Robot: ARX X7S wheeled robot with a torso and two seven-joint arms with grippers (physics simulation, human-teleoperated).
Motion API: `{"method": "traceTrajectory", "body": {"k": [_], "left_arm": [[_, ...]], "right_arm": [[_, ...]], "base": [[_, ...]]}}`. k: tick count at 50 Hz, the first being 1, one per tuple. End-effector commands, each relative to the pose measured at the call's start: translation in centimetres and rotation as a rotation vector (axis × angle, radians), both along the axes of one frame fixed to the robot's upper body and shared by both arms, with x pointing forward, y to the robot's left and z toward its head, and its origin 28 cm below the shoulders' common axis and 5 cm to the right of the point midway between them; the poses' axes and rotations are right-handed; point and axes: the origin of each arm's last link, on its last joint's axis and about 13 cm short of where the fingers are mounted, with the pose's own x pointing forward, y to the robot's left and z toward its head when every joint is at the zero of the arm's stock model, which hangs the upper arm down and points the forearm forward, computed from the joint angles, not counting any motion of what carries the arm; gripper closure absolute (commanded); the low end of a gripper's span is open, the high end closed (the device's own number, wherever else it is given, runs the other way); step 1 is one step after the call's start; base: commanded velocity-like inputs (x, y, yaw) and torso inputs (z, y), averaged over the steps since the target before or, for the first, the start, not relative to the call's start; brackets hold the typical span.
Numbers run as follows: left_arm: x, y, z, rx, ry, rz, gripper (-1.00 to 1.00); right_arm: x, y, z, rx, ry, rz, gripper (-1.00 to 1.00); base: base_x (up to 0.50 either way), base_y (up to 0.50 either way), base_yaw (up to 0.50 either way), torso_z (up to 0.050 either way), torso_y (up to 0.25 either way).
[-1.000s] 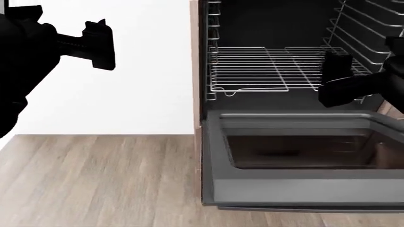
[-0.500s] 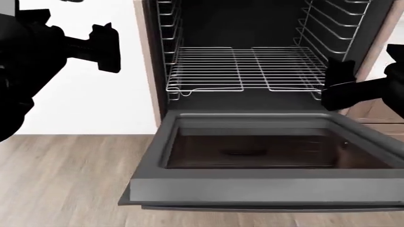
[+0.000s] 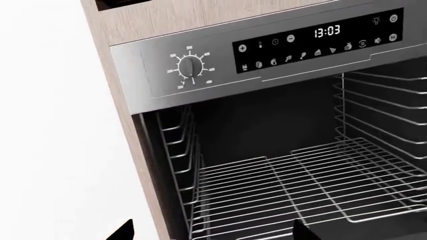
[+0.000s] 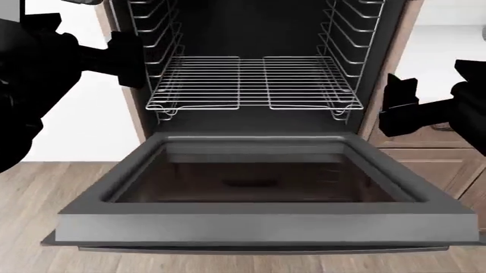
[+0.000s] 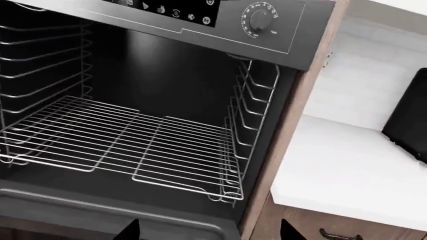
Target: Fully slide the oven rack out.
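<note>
The oven rack (image 4: 254, 82) sits seated inside the oven cavity on its side guides (image 4: 345, 42), its front edge with the two rounded loops just behind the hinge line of the lowered door (image 4: 258, 222). Its rods run side to side, and the pull is straight toward the robot, out over the door. Neither hand touches it: the left hand (image 4: 125, 57) hangs beside the rack's left front corner, outside the oven wall, while the right hand (image 4: 396, 105) hangs off the right front corner, a little lower (both look about equally near). Both hands hold nothing and, in the wrist views, their fingertips stand wide apart.
</note>
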Motion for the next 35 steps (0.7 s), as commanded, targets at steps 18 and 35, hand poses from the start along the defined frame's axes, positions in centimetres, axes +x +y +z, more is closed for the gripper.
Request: {"method": "traceTrajectory", "body": {"k": [18,35], "left_arm": [[0.08,0.04,-0.44,-0.003,0.016,0.008,-1.00],[0.10,0.13,-0.41,-0.005,0.019,0.010,-1.00]], "right_arm": [[0.18,-0.19,0.13,0.051,0.007,-0.058,-1.00],[0.29,-0.01,0.01,0.037,0.012,-0.045,-1.00]], "base": [[0.07,-0.16,0.00,0.000,0.000],[0.29,-0.03,0.00,0.000,0.000]]}}
